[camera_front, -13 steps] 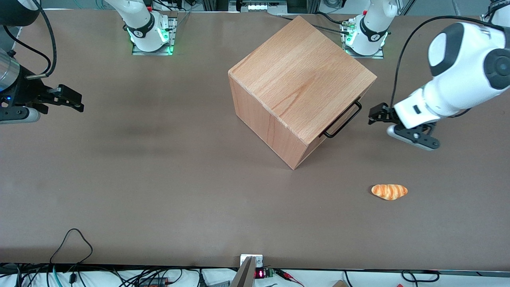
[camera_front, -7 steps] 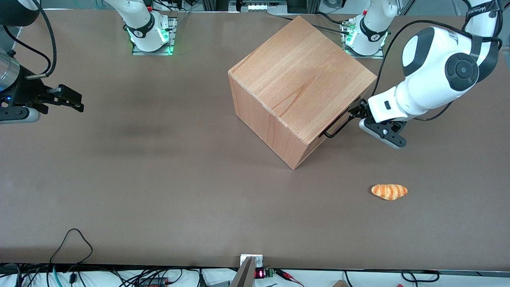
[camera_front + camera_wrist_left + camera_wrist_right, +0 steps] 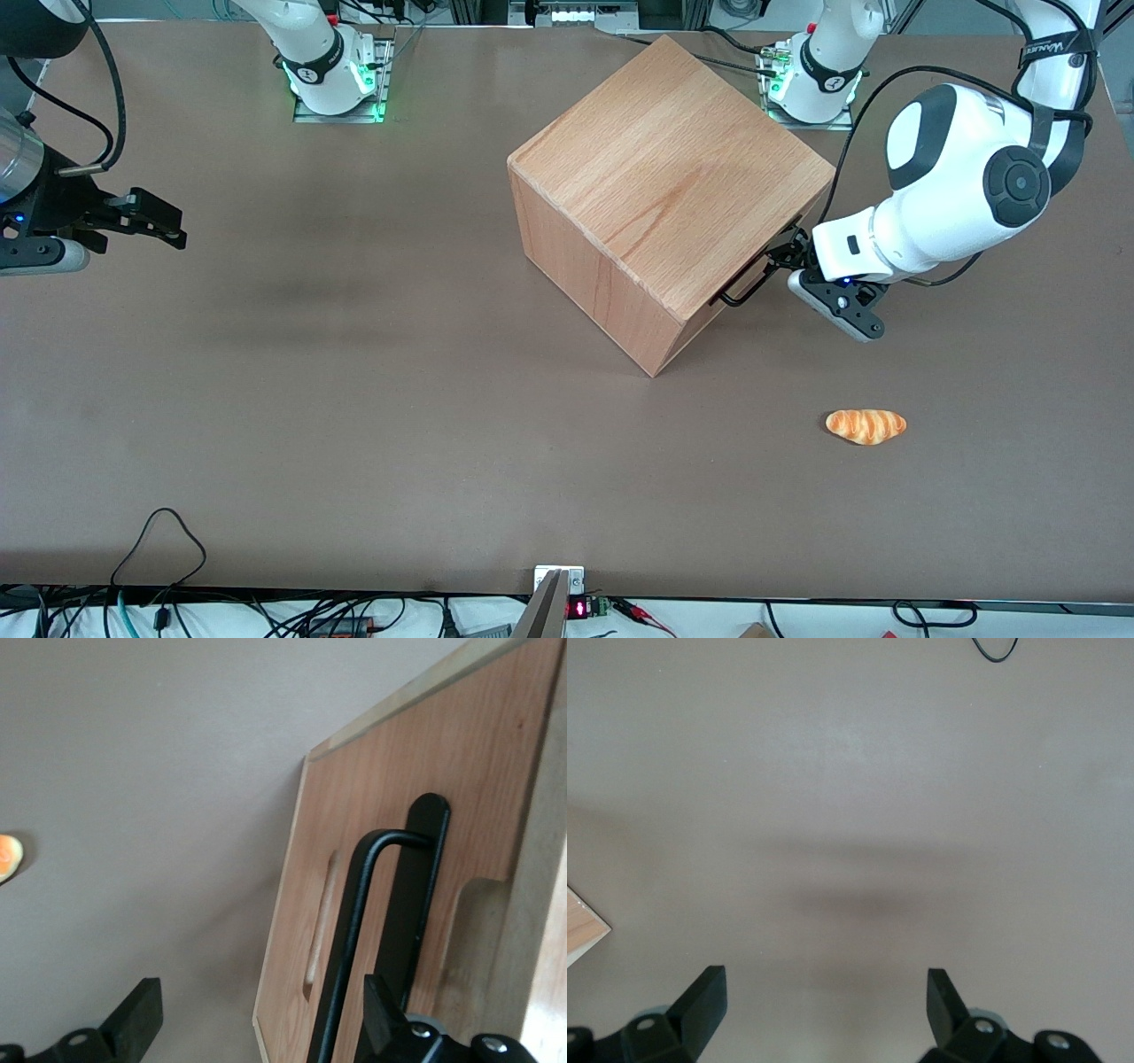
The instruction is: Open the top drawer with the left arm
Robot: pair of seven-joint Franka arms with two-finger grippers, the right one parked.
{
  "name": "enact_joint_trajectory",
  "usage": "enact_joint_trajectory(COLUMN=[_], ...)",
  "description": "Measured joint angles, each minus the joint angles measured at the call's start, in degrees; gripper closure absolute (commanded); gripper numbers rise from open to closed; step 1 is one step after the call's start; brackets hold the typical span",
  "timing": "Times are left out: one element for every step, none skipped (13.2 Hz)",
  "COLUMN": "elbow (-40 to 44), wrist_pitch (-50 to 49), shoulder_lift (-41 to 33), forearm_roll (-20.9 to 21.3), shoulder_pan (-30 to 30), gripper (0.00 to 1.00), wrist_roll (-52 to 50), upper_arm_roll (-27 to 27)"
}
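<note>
The wooden cube casing stands in the middle of the table, turned at an angle. The top drawer's front panel looks shut flush with the casing. Its thin black wire handle sticks out toward the working arm's end of the table. The left arm's gripper is right at the handle, level with it. In the left wrist view the gripper is open. The handle bar runs between the fingers, close to one finger, and is not clamped.
An orange bread roll lies on the table nearer the front camera than the gripper; its edge also shows in the left wrist view. Arm bases stand at the table edge farthest from the front camera.
The left arm has swung in toward the cube, and the gripper has gone from a gap away to straddling the drawer handle. The cube and the bread roll have not moved.
</note>
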Motion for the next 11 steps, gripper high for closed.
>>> enact_joint_trajectory(elbow=[-0.2,-0.3,-0.3,-0.3,-0.4,-0.4,-0.4,-0.5,-0.5,-0.5,-0.5], wrist_pitch=[0.0,0.1,0.1,0.1,0.1,0.1,0.1,0.1,0.1,0.1,0.1], shoulder_lift=[0.2,0.3,0.3,0.4,0.4,0.6,0.8,1.0,1.2,1.4,1.6], forearm_roll=[-0.2,-0.2,-0.2,-0.2,-0.2,-0.2,-0.2,-0.2,-0.2,-0.2,-0.3], shoulder_pan=[0.0,0.0,0.0,0.0,0.0,0.0,0.0,0.0,0.0,0.0,0.0], gripper=[0.0,0.0,0.0,0.0,0.0,0.0,0.0,0.0,0.0,0.0,0.0], wrist_roll=[0.9,1.7,2.8,4.0,5.3,6.3,7.3,8.3,9.1,10.1,11.1], upper_arm_roll=[0.0,0.0,0.1,0.1,0.1,0.1,0.1,0.1,0.1,0.1,0.1])
